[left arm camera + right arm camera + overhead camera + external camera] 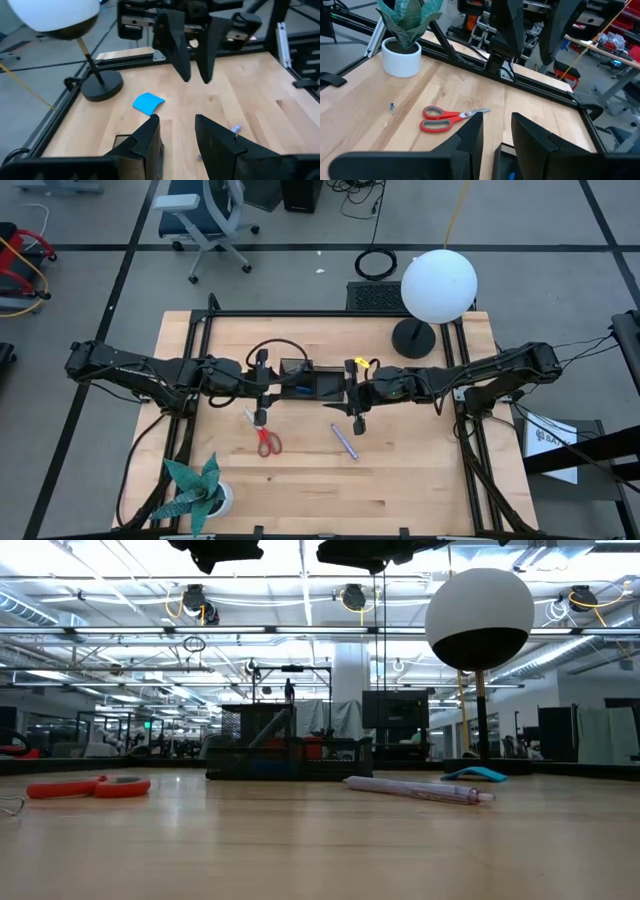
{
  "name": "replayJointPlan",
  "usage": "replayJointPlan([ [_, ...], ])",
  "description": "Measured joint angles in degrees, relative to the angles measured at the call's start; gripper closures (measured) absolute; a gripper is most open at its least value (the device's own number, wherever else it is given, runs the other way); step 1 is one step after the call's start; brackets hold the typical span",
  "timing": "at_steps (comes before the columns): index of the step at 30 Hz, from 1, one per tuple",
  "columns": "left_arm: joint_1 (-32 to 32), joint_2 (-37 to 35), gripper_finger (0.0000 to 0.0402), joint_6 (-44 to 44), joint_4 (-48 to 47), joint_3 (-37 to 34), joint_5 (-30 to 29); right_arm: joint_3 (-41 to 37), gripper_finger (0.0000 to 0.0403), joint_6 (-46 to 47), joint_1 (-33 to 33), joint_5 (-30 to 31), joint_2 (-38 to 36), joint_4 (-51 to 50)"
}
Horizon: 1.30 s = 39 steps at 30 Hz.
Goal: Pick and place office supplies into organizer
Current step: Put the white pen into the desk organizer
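One organizer (305, 383) is sitting on the table (420, 480). One pair of red-handled scissors (266, 438) is lying at its 7 o'clock, and one purple pen (345, 441) is lying at its 5 o'clock. One blue notepad (148, 102) is lying near the one lamp (438, 285), which is standing at the organizer's 2 o'clock. One teal paper-leaf plant (195, 490) is standing between 7 and 8 o'clock. One tiny piece (392, 106) is lying near the plant's pot. Two grippers are hanging over the table: the left gripper (260, 415) and the right gripper (357, 420).
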Motion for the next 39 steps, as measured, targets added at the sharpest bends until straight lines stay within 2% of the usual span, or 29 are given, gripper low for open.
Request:
replayJointPlan([
  [5, -0.34, 0.07, 0.027, 2.2, -1.38, 0.0, 4.52, -0.01, 0.0313, 1.24, 0.0, 0.0, -0.2, 0.21],
  [14, -1.59, 1.7, 0.027, 5.1, -1.26, -0.09, 5.75, -0.01, 0.0314, 5.74, 1.05, 0.0, -0.59, -3.06],
  [17, -1.55, 1.53, 0.027, 5.11, -0.75, -0.07, 5.59, 0.01, 0.0314, 8.35, 1.97, 1.3, -0.59, -4.85],
  [24, -1.55, 1.33, 0.027, 5.11, -0.72, -0.07, -0.15, 0.02, 0.0314, 12.73, 4.42, 12.04, -0.59, -10.13],
  [34, -1.55, 1.57, 0.027, 4.91, -0.16, -0.02, -0.37, 0.02, 0.0314, 15.18, 5.62, 11.91, -0.59, -12.89],
  [39, -1.55, 1.57, 0.027, 4.89, -0.28, -0.02, -0.37, 0.02, 0.0314, 20.51, 5.62, 11.98, -0.59, -13.49],
])
